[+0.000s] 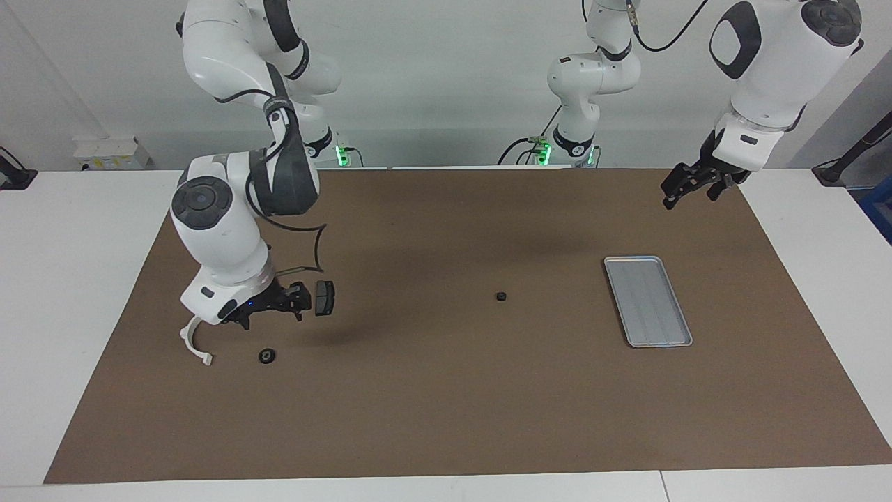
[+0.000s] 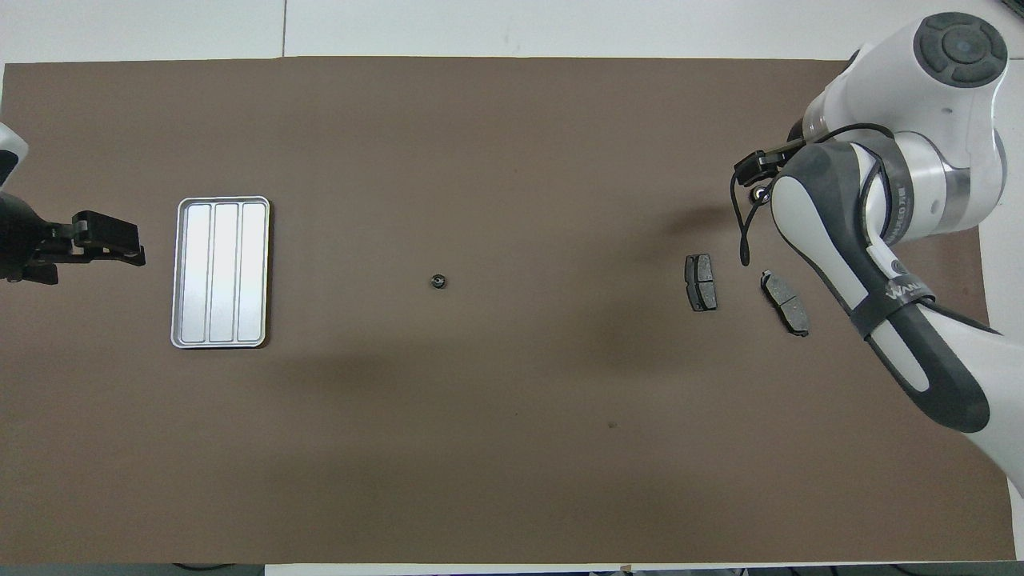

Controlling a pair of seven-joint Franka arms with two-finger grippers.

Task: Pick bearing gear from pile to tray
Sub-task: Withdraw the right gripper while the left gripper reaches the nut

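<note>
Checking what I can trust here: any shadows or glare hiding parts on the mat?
Facing view: soft shadow on the brown mat under the right pincer, beside the small black round part, which stays visible. Overhead view: the silver tray reflects brightly, ridges readable; the right arm partly covers another round part.
</note>
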